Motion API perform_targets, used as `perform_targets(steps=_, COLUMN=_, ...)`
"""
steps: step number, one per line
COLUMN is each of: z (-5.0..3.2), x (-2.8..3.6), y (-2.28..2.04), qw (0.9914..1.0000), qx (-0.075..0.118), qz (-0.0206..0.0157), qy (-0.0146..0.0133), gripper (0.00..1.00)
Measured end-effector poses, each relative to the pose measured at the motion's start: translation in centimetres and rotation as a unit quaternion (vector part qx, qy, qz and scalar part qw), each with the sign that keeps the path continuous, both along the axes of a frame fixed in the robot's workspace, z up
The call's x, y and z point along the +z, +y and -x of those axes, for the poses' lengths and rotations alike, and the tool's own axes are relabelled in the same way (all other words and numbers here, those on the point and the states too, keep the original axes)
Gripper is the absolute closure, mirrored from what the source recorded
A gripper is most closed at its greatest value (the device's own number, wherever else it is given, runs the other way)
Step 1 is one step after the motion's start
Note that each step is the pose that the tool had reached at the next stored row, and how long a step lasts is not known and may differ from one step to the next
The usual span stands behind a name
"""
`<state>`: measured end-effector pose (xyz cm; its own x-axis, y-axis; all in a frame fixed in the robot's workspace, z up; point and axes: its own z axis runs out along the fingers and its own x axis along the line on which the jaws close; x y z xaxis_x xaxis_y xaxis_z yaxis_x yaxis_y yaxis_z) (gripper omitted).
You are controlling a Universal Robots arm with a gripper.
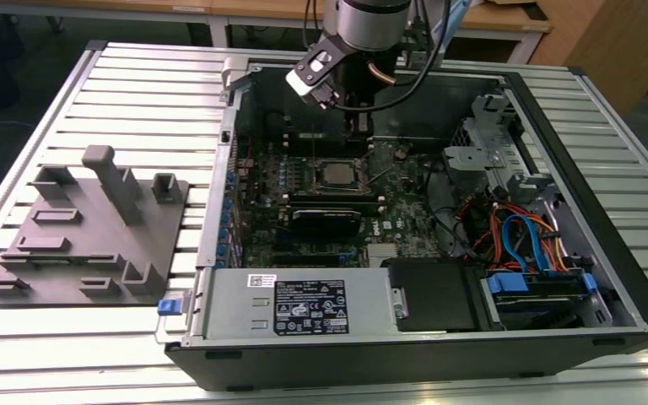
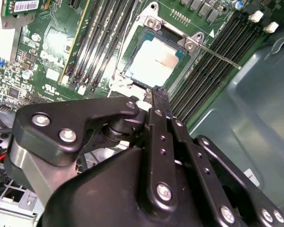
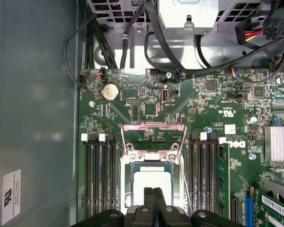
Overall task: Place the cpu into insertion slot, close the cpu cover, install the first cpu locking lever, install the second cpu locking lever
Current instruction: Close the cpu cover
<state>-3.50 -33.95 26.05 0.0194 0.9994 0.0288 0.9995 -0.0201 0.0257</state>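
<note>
Exterior view: open computer case (image 1: 414, 363) lies on the slatted bench (image 1: 132, 84). A grey fixture plate (image 1: 77, 245) sits on the bench at 9 o'clock of the case, just beside it. The arm (image 1: 364, 21) comes in at 12 o'clock and reaches down into the case's far end, above the motherboard (image 1: 301, 194).

The cpu (image 1: 333, 175): seated flat in its socket, about 10 o'clock from the case's middle. A black block (image 1: 326, 221) lies just at 6 o'clock of it. Silver-grey top is bare in both wrist views.

The cpu cover (image 3: 154, 137): hinged up, off the socket, at the socket edge away from the claw. The board shows through its square cut-out (first wrist view). Not closed over the chip.

Locking lever (image 2: 220, 57): thin rod angled out from a socket corner, across the memory slots (image 2: 203, 80), in the second wrist view.

Claw (image 3: 154, 191): fingers pressed together, nothing between them. The tips hover at the near edge of the cpu; cannot tell whether they touch it
</note>
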Motion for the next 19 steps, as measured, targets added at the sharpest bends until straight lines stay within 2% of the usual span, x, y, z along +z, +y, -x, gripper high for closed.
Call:
perform_targets(steps=5, z=-0.01, x=0.55, y=0.00, qw=1.00000, qx=0.000, qz=0.0000, qy=0.0000, gripper=0.89)
perform_targets(steps=9, z=-0.01, x=0.61, y=0.00, qw=1.00000, qx=0.000, qz=-0.0002, qy=-0.0001, gripper=0.89)
perform_targets(steps=11, z=-0.01, x=0.87, y=0.00, qw=1.00000, qx=0.000, qz=-0.0001, qy=0.0000, gripper=0.89)
perform_targets(steps=19, z=-0.24, x=0.87, y=0.00, qw=1.00000, qx=0.000, qz=0.0000, qy=0.0000, gripper=0.89)
